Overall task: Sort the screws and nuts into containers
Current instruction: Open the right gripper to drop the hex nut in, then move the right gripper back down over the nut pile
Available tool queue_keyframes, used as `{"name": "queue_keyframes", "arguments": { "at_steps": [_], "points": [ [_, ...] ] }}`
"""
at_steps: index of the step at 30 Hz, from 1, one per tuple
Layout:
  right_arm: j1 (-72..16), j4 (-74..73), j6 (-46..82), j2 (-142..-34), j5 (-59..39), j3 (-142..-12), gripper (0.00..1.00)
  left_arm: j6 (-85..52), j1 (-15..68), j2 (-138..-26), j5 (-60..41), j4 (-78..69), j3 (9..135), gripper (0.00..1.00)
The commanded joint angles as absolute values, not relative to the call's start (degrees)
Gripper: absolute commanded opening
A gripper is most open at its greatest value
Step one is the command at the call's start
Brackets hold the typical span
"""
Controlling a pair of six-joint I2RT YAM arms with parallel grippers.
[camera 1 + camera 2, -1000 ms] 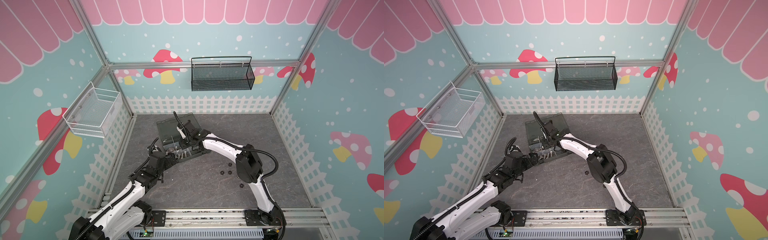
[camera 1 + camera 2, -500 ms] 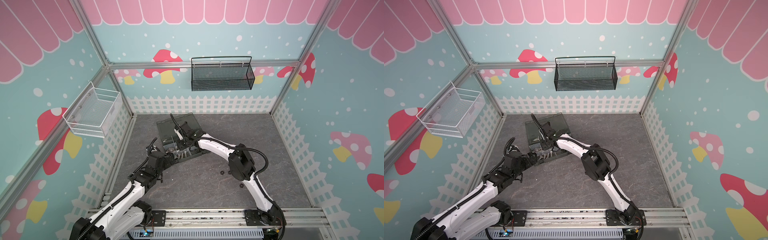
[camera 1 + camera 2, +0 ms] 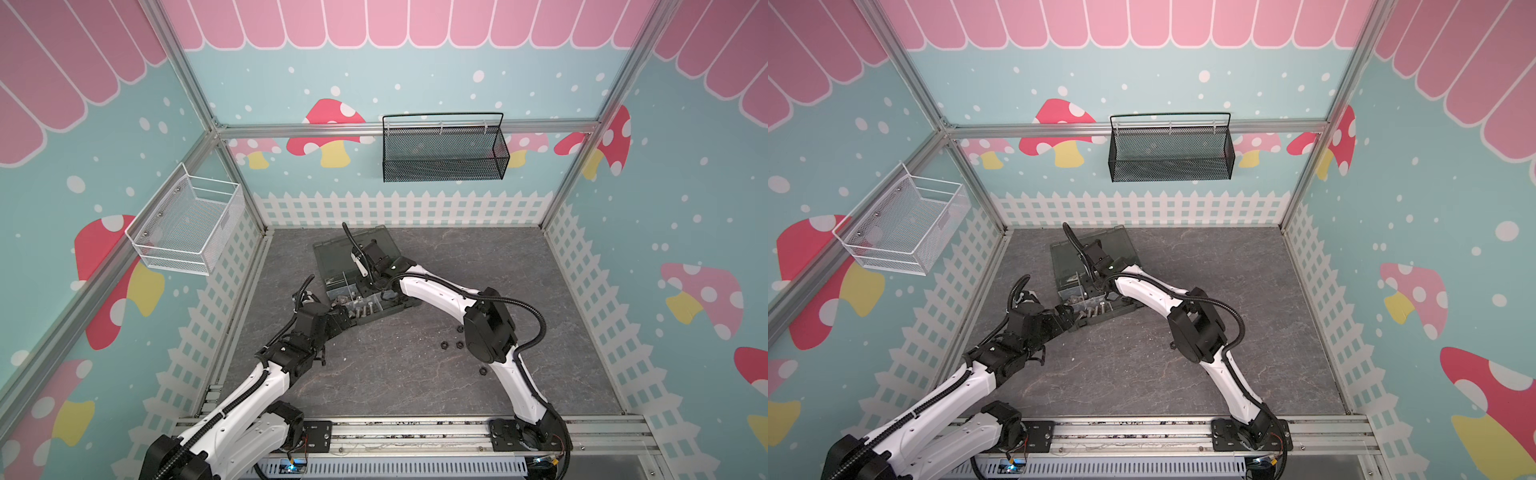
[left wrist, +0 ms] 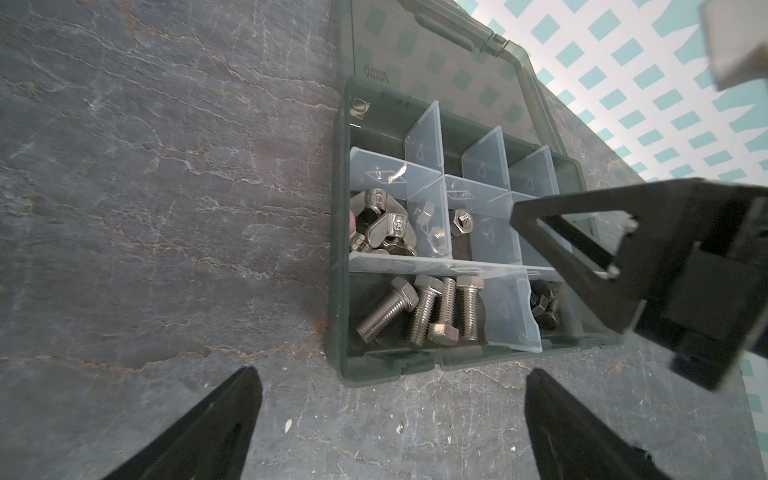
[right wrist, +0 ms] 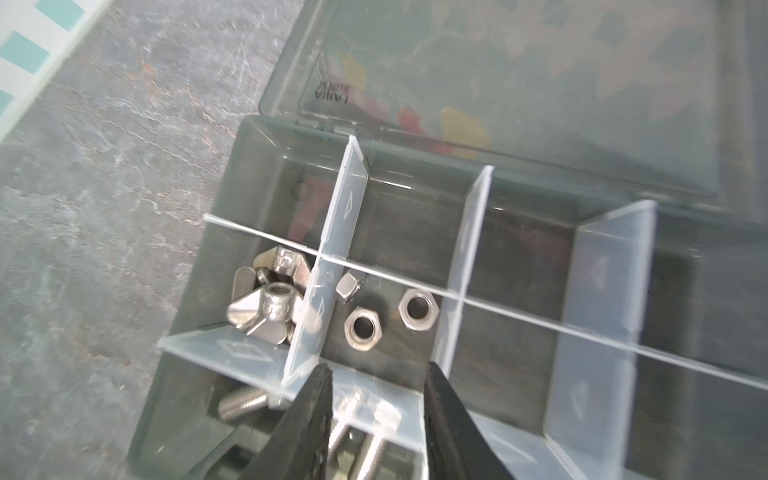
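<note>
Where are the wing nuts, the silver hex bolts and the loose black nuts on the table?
wing nuts [image 4: 390, 222]: left wrist view, on a flat wing.
silver hex bolts [image 4: 423, 313]: left wrist view, on one bolt's threaded shank.
loose black nuts [image 3: 444, 344]: in a top view, on one nut.

My box [image 4: 337, 291] sits on the counter [image 3: 395, 374], back and left of centre, lid [image 5: 540, 91] open behind it. In its front row the screws [image 4: 428, 309] lie leftmost, nuts [image 4: 542, 307] in the compartment to their right. Behind the screws are wing nuts [image 5: 266, 299], and right of those, hex nuts [image 5: 363, 330]. My left tool [image 4: 392, 372] is just before the box; my right tool [image 5: 378, 365] hangs over it (by the hex nuts). Well to the right, loose nuts [image 3: 444, 344] lie on the counter.
</note>
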State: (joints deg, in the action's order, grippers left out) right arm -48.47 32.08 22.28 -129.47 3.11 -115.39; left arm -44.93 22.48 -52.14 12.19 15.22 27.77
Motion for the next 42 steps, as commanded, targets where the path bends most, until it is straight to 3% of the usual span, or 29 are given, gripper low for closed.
{"name": "queue_keyframes", "arguments": {
  "at_steps": [1,14,24,32,42],
  "points": [
    [-48.8,32.3,21.8,-123.0,6.0,-110.8,0.39,-46.5,21.9,-51.2,12.1,16.1,28.1,1.00],
    [-47.2,25.0,33.5,-92.2,14.8,-68.5,0.40,-46.5,21.4,-51.1,12.2,15.9,28.6,1.00],
    [-38.0,30.1,44.7,-73.9,10.3,-47.7,0.42,-46.6,21.4,-51.9,11.0,14.6,28.3,1.00],
    [-26.7,33.8,45.3,-69.9,6.0,-41.0,0.43,-46.5,21.4,-51.2,11.1,14.7,28.2,1.00],
    [-23.1,34.1,45.8,-70.2,4.9,-36.6,0.42,-46.3,21.4,-52.2,10.9,14.3,28.5,1.00]
  ]
}}
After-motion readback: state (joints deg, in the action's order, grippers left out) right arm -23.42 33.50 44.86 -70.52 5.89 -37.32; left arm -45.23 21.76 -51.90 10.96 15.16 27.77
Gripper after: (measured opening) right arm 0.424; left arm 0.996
